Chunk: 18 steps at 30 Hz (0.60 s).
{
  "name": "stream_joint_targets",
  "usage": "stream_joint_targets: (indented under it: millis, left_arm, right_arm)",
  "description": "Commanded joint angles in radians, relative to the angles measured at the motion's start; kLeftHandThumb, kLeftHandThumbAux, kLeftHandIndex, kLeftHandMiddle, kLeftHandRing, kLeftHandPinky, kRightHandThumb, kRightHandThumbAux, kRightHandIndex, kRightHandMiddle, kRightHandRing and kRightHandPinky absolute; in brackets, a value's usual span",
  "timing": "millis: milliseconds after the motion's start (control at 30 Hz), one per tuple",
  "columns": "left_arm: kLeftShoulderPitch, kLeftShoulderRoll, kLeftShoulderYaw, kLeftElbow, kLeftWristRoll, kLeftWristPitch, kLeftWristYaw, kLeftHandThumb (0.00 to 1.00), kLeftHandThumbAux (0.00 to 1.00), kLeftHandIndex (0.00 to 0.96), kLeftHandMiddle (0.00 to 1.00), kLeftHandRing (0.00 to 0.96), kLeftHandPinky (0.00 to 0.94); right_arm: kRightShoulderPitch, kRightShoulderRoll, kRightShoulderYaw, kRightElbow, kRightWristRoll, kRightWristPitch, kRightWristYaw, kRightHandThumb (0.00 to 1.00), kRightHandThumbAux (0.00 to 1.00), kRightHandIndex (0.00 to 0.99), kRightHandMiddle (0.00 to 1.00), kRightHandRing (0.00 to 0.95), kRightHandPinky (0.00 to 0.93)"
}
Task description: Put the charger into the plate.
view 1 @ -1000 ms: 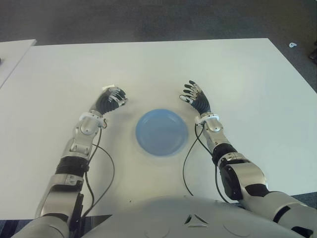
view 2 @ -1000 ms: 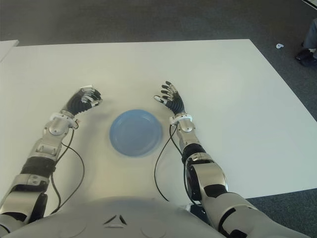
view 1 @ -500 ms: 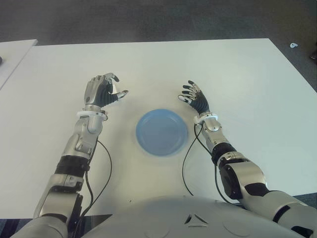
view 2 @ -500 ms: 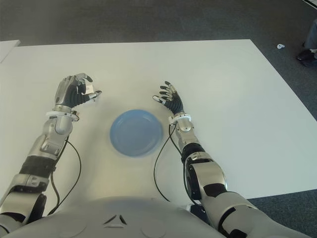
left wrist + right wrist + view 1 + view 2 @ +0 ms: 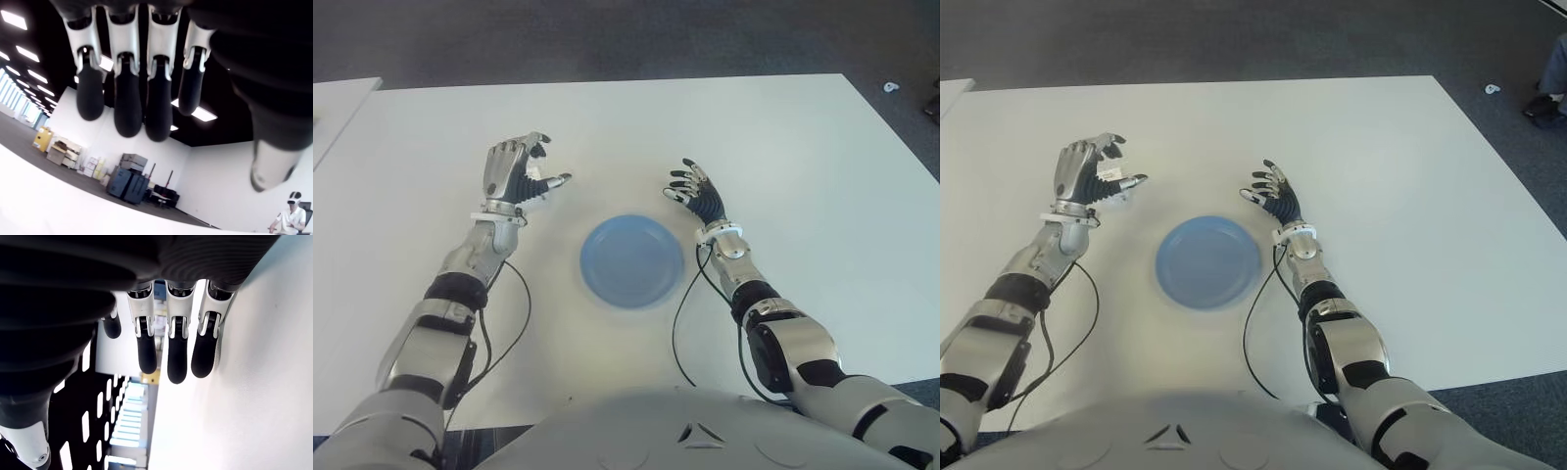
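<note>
the blue plate [image 5: 632, 261] sat bare in the middle of the white table [image 5: 783, 147], nothing in it, so the job was not finished as i saw it. the left hand [image 5: 514, 174] was raised off the table, up and to the left of the plate, wrist upright, fingers loosely curled with the thumb poking out toward the plate. from the head cameras there was a small pale thing, which i took to be the charger [image 5: 1109, 173], lying on the table behind the left hand. its own wrist camera showed only the fingers [image 5: 128, 98] hanging down against the room beyond, with nothing plainly in them, so i would call that hand empty.

the right hand [image 5: 697, 200] showed just off the plate's upper right edge, fingers spread and holding nothing.

what remained was to pick up the charger, carry it across over the plate and let go.
</note>
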Motion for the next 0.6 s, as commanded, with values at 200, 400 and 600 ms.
stream_joint_targets:
  millis: [200,400,600]
  left_arm:
    - [-0.096,0.026,-0.142,0.253,0.106,-0.019,0.13,0.519,0.37,0.045,0.1,0.096,0.064]
    - [-0.191,-0.002,-0.232,0.466,0.148,0.082,0.118,0.454,0.29,0.006,0.014,0.014,0.009]
    - [-0.211,-0.018,-0.289,0.514,0.147,0.146,0.047,0.371,0.203,0.0,0.001,0.001,0.0]
  right_arm:
    - [0.093,0.006,0.016,0.092,-0.025,0.094,0.026,0.12,0.64,0.089,0.287,0.314,0.327]
    - [0.094,0.001,0.02,0.094,-0.027,0.093,0.037,0.119,0.638,0.101,0.293,0.318,0.329]
    - [0.1,-0.004,0.02,0.091,-0.026,0.085,0.048,0.109,0.645,0.116,0.304,0.325,0.332]
